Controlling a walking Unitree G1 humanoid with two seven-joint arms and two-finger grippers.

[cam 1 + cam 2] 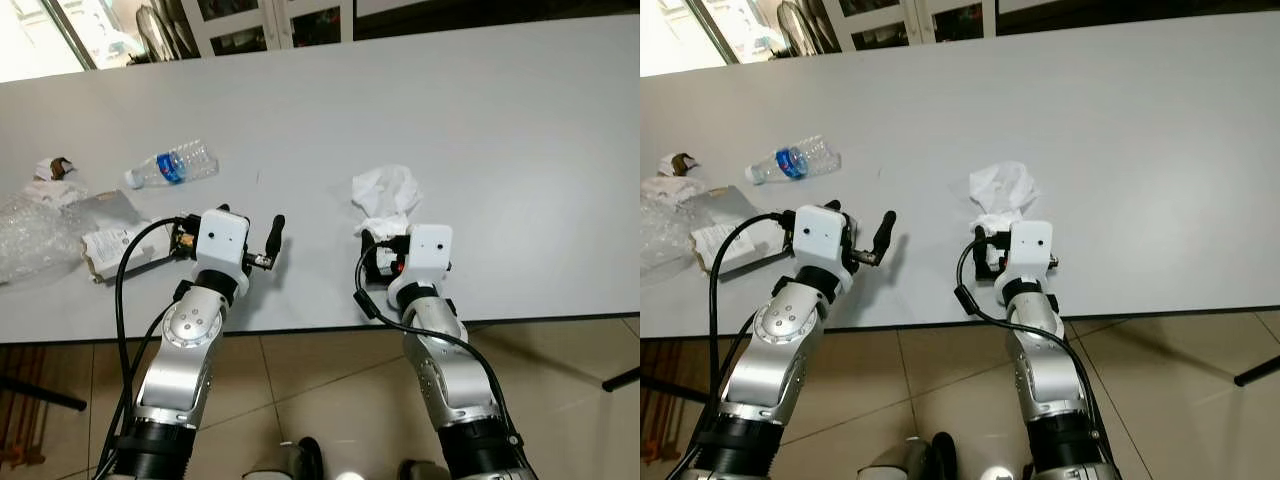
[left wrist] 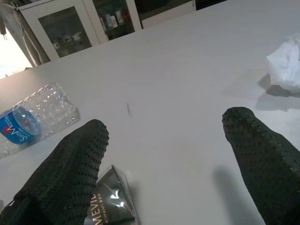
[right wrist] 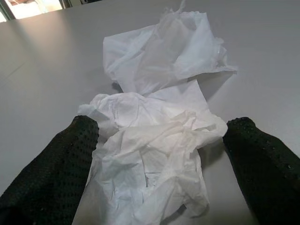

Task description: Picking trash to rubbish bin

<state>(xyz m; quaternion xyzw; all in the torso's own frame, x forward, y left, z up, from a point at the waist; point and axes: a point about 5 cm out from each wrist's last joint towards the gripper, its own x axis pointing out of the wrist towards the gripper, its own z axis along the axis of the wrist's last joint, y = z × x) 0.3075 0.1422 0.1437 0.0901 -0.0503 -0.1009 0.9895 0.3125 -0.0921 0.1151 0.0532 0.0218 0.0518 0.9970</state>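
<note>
Right gripper (image 3: 161, 154) spread wide around crumpled tissue (image 3: 159, 117) on white table (image 1: 500, 120), not clamped. Left gripper (image 2: 164, 154) parted, beside foil wrapper (image 2: 110, 201).

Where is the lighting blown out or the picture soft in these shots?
Left eye view: window overexposed. Left wrist view: left gripper fingers soft up close, water bottle sharp. Right wrist view: crumpled tissue crisp, casting soft shadows on the table.

A crumpled white tissue (image 1: 386, 198) lies on the grey bench (image 1: 500, 120), centre. A clear plastic bottle (image 1: 172, 165) with blue label lies on its side at 10 o'clock from it; wrappers (image 1: 110, 240) lie at 9 o'clock.
</note>
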